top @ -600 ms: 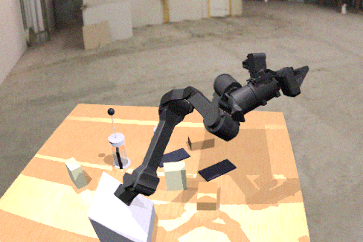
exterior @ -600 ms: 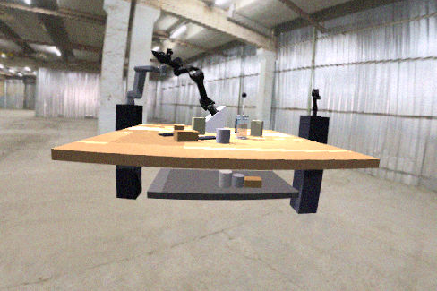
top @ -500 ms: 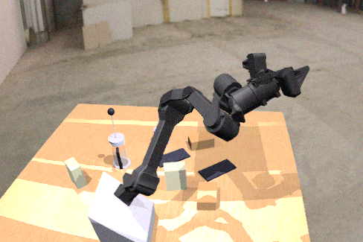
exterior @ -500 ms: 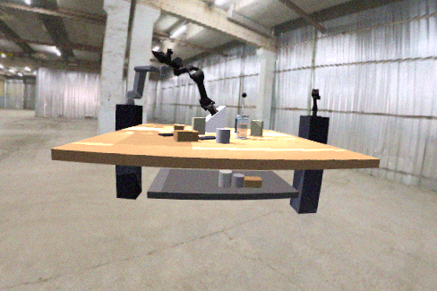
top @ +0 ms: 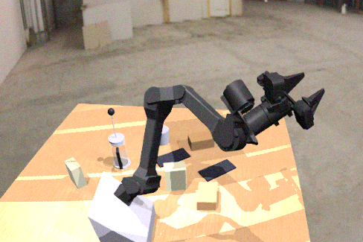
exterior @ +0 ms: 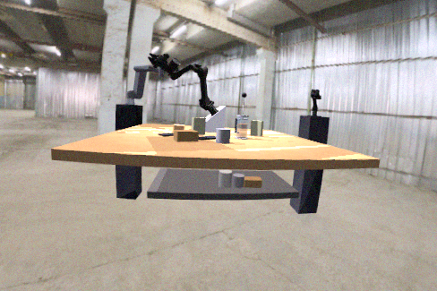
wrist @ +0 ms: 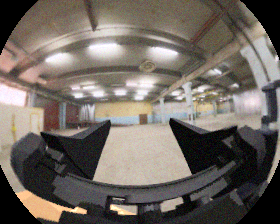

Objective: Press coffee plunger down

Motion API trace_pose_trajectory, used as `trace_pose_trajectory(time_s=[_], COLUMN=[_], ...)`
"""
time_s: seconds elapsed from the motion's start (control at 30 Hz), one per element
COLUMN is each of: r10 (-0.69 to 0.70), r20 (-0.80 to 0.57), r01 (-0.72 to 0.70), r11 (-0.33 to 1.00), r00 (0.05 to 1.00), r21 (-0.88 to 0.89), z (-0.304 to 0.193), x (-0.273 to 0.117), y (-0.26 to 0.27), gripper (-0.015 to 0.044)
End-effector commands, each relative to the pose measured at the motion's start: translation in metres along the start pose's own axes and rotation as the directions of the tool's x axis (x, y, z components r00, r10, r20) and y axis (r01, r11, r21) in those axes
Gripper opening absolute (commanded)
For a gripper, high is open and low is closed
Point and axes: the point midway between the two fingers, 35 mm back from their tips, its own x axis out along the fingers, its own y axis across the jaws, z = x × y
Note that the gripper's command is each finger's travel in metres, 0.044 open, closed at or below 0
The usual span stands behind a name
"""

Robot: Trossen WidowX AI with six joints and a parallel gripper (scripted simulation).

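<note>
A: Okay, top view?
B: Coffee press [top: 120, 152] [exterior: 242, 127] upright on desk [top: 45, 189] [exterior: 215, 160], knob [top: 111, 111] [exterior: 244, 95] raised. Swing back, centre above it, push straight down. Pale green block [top: 76, 173] [exterior: 256, 127] nearby; approach high.
A: Exterior?
B: End effector [top: 314, 100] [exterior: 150, 58] [wrist: 140, 121] well apart from press.
A: Wrist?
B: Fingers wide open, nothing held; press not visible.
</note>
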Motion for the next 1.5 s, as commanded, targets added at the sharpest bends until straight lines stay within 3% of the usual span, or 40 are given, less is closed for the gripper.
trace_pose_trajectory(time_s=[0.0, 0.27, 0.63, 1.03, 1.23, 1.47], r10=[-0.053, -0.108, -0.089, 0.225, 0.422, 0.635], r20=[-0.005, -0.045, -0.305, -0.577, -0.644, -0.649], r01=[0.053, 0.117, 0.266, 0.369, 0.386, 0.291], r11=[0.990, 0.927, 0.747, 0.579, 0.549, 0.583], r00=[0.999, 0.993, 0.948, 0.785, 0.638, 0.420], r21=[0.132, 0.357, 0.609, 0.727, 0.742, 0.758], z=[-0.024, -0.071, -0.171, -0.246, -0.247, -0.215], x=[0.001, 0.010, 0.007, -0.031, -0.074, -0.144], y=[-0.013, -0.007, 0.050, 0.208, 0.302, 0.403], gripper=[0.0440, 0.0440, 0.0440, 0.0440, 0.0440, 0.0440])
